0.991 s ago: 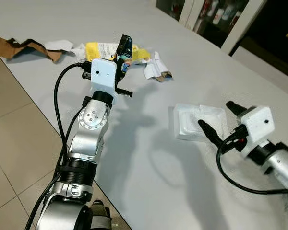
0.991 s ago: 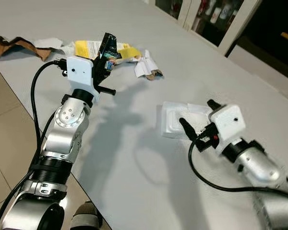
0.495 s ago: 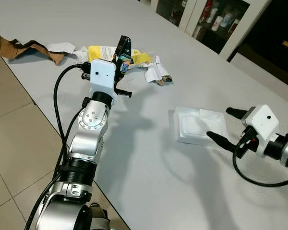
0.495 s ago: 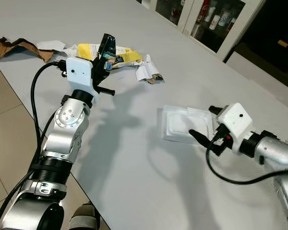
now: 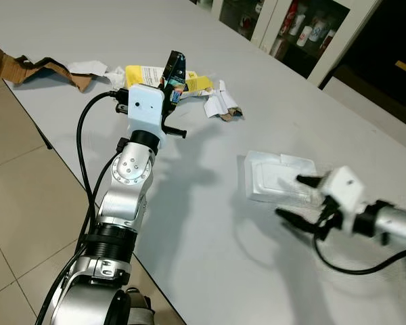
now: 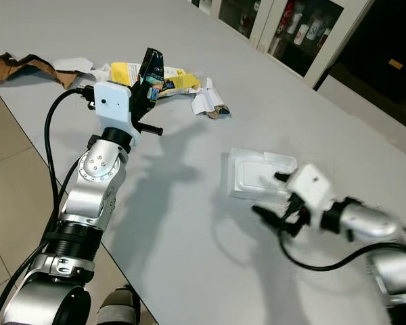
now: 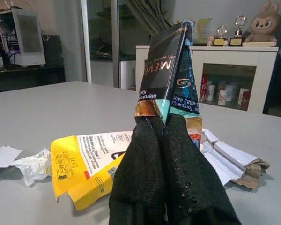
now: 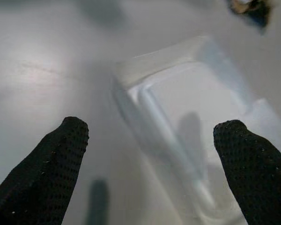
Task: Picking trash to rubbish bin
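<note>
My left gripper (image 5: 170,76) is raised above the grey table (image 5: 203,237), shut on a dark black-and-teal wrapper (image 5: 175,65) that sticks up from its fingers (image 7: 152,178); the wrapper (image 7: 166,79) stands upright over the other litter. A white plastic tray (image 5: 274,172) lies flat on the table at the right. My right gripper (image 5: 292,198) hovers open at the tray's near right side, one finger over the tray and one over bare table. In the right wrist view the tray (image 8: 187,108) lies between the spread fingertips (image 8: 72,131).
A yellow packet (image 5: 145,71), crumpled white paper (image 5: 220,101), a tissue (image 5: 88,66) and torn brown cardboard (image 5: 27,64) lie at the table's far left. The table edge runs diagonally along the left, with tiled floor (image 5: 20,203) beyond. A cabinet with bottles (image 5: 298,20) stands behind.
My right gripper has swung in from the tray's right side toward its near edge and turned, still open. The left arm and its wrapper have stayed put.
</note>
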Motion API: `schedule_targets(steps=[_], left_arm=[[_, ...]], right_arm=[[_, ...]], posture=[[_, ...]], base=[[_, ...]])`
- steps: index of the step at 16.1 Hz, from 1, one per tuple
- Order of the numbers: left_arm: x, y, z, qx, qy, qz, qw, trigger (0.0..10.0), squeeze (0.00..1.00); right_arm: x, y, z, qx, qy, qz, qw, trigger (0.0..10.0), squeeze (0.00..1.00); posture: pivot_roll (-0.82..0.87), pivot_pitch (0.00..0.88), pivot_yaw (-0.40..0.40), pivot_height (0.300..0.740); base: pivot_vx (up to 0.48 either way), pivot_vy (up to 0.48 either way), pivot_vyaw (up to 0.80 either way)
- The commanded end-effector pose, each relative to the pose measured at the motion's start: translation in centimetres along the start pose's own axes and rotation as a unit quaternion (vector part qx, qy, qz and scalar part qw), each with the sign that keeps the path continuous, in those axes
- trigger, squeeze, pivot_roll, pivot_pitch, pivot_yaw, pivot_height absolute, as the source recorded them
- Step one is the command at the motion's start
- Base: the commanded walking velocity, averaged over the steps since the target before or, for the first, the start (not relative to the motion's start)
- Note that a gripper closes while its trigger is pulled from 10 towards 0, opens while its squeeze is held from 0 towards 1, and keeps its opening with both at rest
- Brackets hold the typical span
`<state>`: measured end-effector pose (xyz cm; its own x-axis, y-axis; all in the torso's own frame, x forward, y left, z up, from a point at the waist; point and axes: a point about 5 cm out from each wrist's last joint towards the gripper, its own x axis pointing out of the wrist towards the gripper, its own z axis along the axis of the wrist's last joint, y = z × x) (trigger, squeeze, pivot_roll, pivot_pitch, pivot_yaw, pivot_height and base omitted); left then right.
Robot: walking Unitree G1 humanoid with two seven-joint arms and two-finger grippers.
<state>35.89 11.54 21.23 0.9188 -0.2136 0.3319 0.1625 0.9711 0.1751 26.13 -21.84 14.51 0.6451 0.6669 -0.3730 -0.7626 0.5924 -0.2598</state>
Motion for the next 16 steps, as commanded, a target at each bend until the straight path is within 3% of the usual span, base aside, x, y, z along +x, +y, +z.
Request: schedule_targets(steps=[1,5,9,15,16], left_arm=[[0.1,-0.8,0.1,-0.003,-0.004,-0.011,1.0,10.0,0.0],[0.0,-0.9,0.2,-0.007,-0.004,-0.013,1.0,10.0,0.0],[-0.5,-2.0,-0.1,-0.024,0.009,-0.079,0.997,10.0,0.0],[-0.9,-2.3,-0.2,-0.031,0.019,-0.11,0.993,10.0,0.0],[-1.0,-2.3,-0.2,-0.032,0.02,-0.112,0.993,10.0,0.0]], right_arm=[[0.2,0.0,-0.3,-0.007,0.008,0.007,1.0,10.0,0.0],[1.5,1.1,-1.1,0.003,0.009,0.024,1.0,10.0,0.0],[2.3,1.2,-1.6,-0.001,0.012,0.027,1.0,10.0,0.0],[2.6,1.7,-3.2,0.01,0.033,0.048,0.998,10.0,0.0],[2.7,2.2,-3.6,0.015,0.038,0.062,0.997,3.9,0.0]], posture=[[0.2,0.156,-0.155,0.74],[0.2,0.163,-0.158,0.74],[0.21,0.172,-0.162,0.74],[0.22,0.176,-0.162,0.74],[0.22,0.183,-0.163,0.74]], base=[[0.0,0.0,0.0],[0.0,0.0,0.0],[0.0,0.0,0.0],[0.0,0.0,0.0],[0.0,0.0,0.0]])
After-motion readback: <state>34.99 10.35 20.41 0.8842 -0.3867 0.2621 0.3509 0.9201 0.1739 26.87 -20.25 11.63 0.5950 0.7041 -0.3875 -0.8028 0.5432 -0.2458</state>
